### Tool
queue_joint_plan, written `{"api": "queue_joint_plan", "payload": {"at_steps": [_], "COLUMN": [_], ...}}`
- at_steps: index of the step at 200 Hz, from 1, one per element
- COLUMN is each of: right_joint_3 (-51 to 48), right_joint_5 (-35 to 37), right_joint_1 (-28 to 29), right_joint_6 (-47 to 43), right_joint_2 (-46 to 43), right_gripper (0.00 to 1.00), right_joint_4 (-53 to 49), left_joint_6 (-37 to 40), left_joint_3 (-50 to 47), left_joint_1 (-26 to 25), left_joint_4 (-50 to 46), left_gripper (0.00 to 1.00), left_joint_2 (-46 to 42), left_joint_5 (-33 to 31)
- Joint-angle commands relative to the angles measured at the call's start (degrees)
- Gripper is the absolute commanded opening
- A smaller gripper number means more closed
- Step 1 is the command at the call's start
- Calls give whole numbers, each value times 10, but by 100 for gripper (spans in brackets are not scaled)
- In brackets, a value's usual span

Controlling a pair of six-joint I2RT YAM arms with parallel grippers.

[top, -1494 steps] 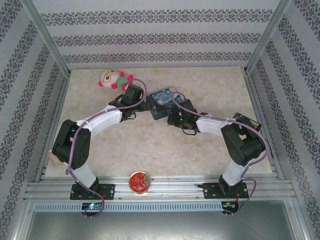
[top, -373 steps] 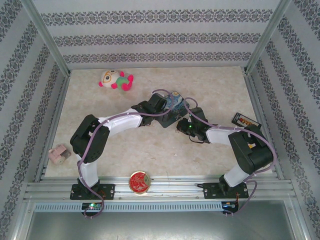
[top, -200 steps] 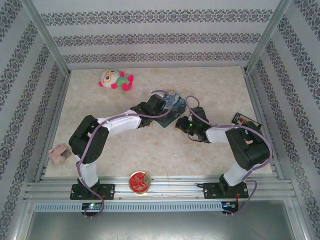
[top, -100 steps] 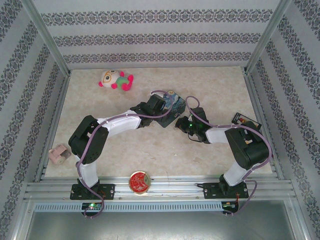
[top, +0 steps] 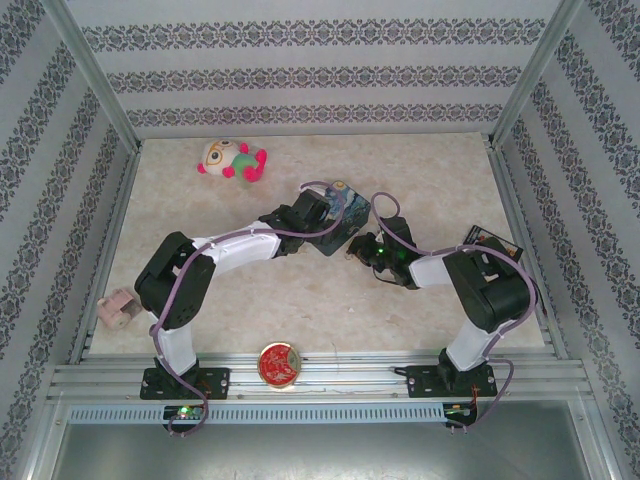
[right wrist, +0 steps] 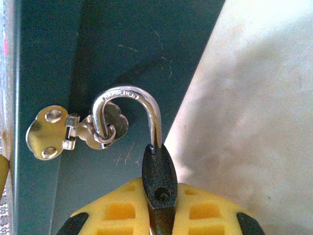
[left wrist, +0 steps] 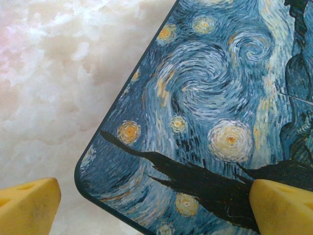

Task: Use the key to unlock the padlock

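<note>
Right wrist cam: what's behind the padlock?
The tin's dark teal side wall, with a silvery hasp on it; the shackle passes through the hasp's loop. The right gripper is shut on the padlock body, so its lower end is hidden between the yellow pads.

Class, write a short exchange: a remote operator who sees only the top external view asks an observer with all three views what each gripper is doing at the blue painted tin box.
Operator: From above, the right gripper is a dark shape beside the blue Starry Night tin box. Is it holding anything?
Observer: Yes, its yellow fingers are shut on the tiny dark grey padlock with the thin silvery shackle.
Operator: And the left gripper?
Observer: It is open, with one finger over the tin's painted lid and the other over the pale marbled table.
</note>
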Motion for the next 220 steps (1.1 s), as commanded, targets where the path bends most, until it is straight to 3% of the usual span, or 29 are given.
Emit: {"api": "queue_joint_plan", "payload": {"at_steps": [1, 220], "right_joint_3": [-1, 4], "right_joint_5": [-12, -13], "right_joint_1": [5, 2], "right_joint_6": [14, 19], "right_joint_2": [6, 13], "right_gripper": [0, 0], "right_joint_4": [50, 68], "left_joint_6": [14, 1], "left_joint_3": [-27, -44], "left_joint_1": [0, 16], "left_joint_4": [-73, -72], "left_gripper": [99, 99], "left_joint_2": [4, -14], "left_joint_5": [-12, -15]}}
